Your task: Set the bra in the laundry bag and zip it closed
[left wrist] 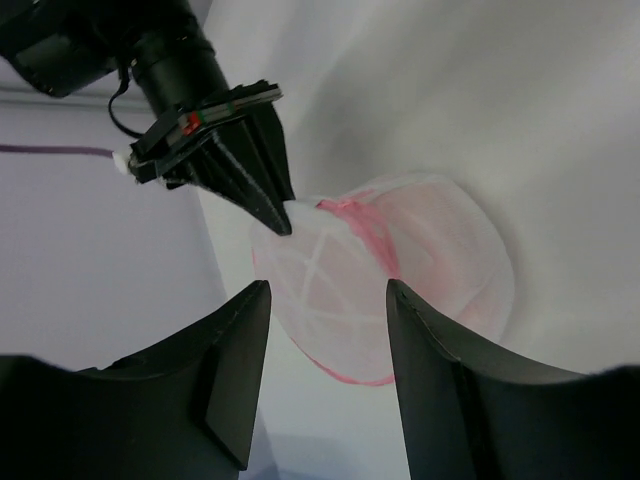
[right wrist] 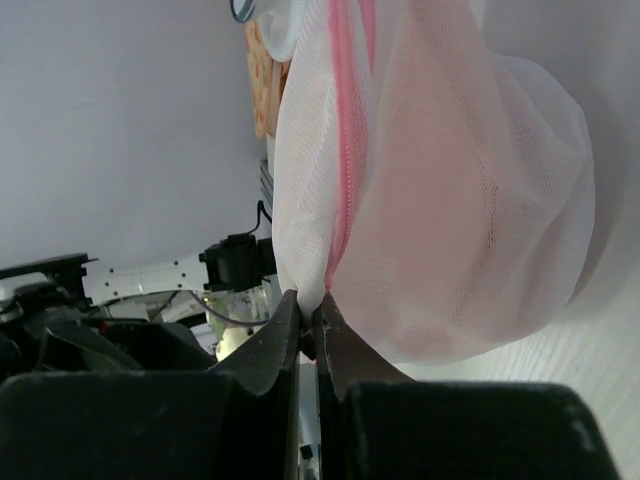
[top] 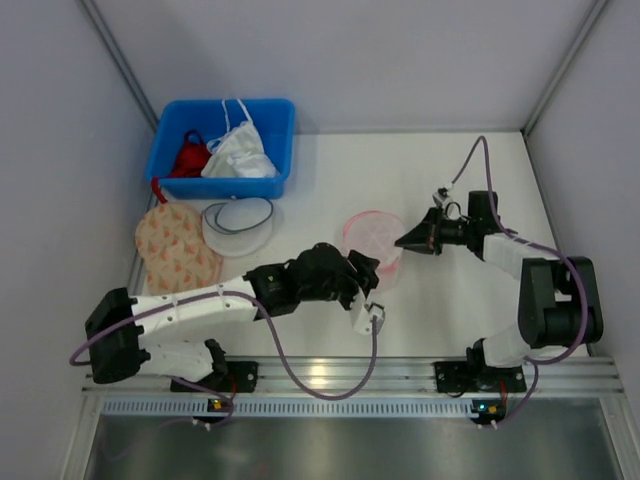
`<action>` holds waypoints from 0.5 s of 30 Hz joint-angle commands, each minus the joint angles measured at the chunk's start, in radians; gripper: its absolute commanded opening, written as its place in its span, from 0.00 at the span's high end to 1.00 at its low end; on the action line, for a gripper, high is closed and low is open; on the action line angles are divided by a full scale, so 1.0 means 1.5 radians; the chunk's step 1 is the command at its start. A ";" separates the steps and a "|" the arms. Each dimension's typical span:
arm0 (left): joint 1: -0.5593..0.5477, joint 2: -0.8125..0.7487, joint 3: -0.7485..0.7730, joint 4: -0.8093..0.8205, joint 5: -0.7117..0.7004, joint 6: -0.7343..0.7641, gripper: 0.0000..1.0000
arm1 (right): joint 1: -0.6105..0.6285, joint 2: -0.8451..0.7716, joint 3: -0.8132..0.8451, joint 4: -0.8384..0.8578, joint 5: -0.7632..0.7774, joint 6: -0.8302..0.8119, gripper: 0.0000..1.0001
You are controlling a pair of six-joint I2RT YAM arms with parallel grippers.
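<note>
Though faint overhead, bra (right wrist: 460, 200) within bag (right wrist: 300, 170)

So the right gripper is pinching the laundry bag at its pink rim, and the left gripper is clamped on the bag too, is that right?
Not quite. The right gripper does pinch the laundry bag at its pink rim, but the left gripper is open, not clamped on the bag. The left wrist view shows its fingers apart, with the bag beyond them.
</note>
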State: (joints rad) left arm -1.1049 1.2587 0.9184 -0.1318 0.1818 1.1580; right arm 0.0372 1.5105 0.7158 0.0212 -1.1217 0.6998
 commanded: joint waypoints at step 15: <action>-0.132 0.275 -0.015 0.339 -0.269 0.211 0.54 | 0.023 -0.011 0.006 0.041 0.039 0.064 1.00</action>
State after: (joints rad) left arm -1.2980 1.6402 0.8532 0.2176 -0.1417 1.4303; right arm 0.0486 1.4841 0.6838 0.0849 -1.0740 0.8200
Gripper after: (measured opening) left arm 0.475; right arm 0.032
